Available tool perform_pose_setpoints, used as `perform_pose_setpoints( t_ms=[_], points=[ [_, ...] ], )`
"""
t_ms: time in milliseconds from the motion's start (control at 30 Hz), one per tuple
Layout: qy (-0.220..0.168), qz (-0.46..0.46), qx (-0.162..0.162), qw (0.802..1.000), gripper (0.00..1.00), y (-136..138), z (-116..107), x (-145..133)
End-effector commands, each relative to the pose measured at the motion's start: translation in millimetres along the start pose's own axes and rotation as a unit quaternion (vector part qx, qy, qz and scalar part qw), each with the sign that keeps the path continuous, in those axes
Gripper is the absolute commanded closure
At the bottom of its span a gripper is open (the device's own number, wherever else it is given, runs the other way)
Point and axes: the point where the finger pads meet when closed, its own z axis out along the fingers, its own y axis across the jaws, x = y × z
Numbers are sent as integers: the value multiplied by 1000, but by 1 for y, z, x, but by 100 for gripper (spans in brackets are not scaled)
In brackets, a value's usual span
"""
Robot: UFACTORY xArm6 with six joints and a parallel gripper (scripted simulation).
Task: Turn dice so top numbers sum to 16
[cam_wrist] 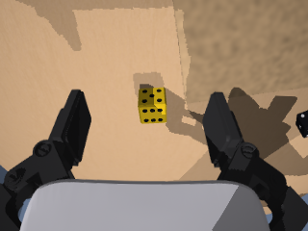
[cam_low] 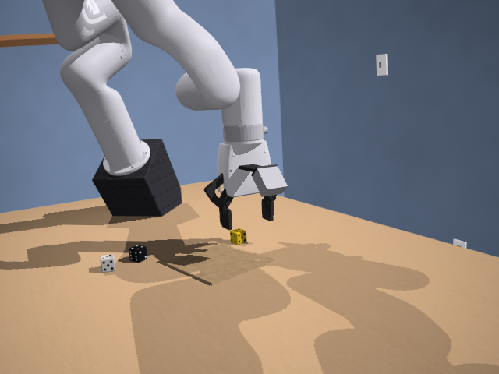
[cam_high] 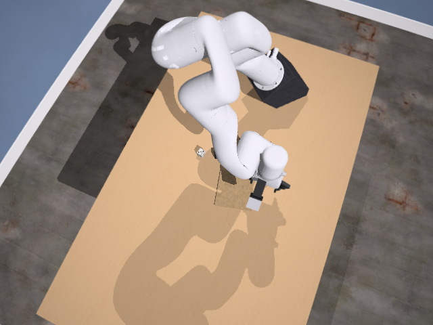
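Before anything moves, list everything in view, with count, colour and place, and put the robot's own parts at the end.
yellow die: one, yellow with black pips, on the table beside the mat
black die: one, black with white pips, on the table off the mat
white die: one, white with black pips, on the table, near the black die
mat: one, brown, on the table
table: one, tan, under dice and mat
wall plates: two, white, on the blue wall
base block: one, black, under the arm
arm: one, white, above the table
gripper: one, black fingers, open above the yellow die
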Motion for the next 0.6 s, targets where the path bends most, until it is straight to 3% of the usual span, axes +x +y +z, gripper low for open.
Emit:
perform_pose_setpoints(
  t_ms=[0, 433, 567],
  points=[
    [1, 0, 1, 1000, 0, -1, -1, 1],
    [1, 0, 1, 1000, 0, -1, -10, 1],
    [1, 0, 1, 1000, 0, 0, -34, 1]
  ],
)
